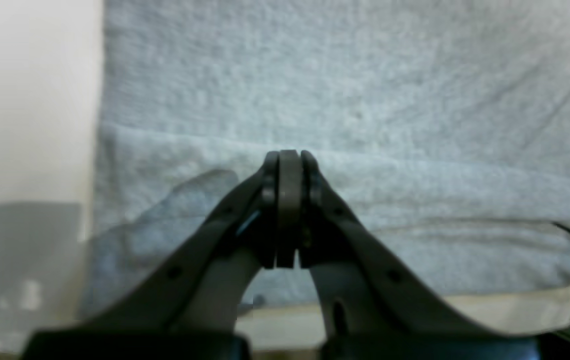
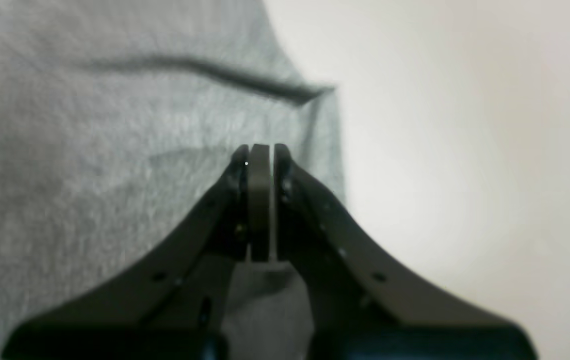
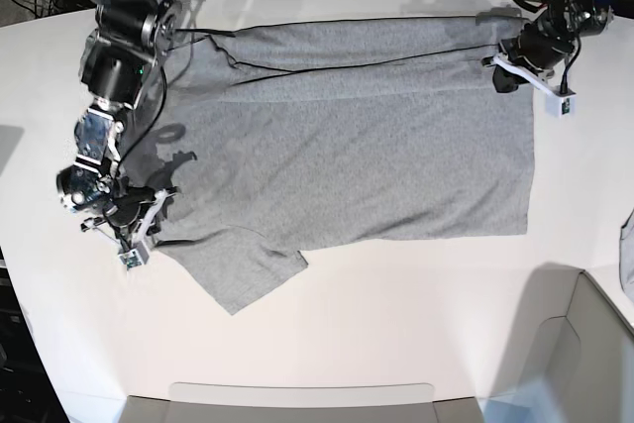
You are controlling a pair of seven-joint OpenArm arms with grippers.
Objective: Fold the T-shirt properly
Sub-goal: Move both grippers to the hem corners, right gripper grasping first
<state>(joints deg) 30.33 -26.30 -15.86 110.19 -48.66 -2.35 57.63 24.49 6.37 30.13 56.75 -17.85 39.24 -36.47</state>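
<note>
Two pincers (image 1: pixel 289 165) (image 2: pixel 260 160), both closed, seemingly empty, hover over T-shirt (image 3: pixel 347 146) covering white table (image 3: pixel 396 334).

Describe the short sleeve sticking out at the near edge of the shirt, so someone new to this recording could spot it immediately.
Start at the white table and find the grey T-shirt spread flat across it. Follow its near edge in the base view toward the right pincer; just beside it the sleeve juts out diagonally toward the camera. It is the only flap breaking the shirt's otherwise straight outline.
</note>
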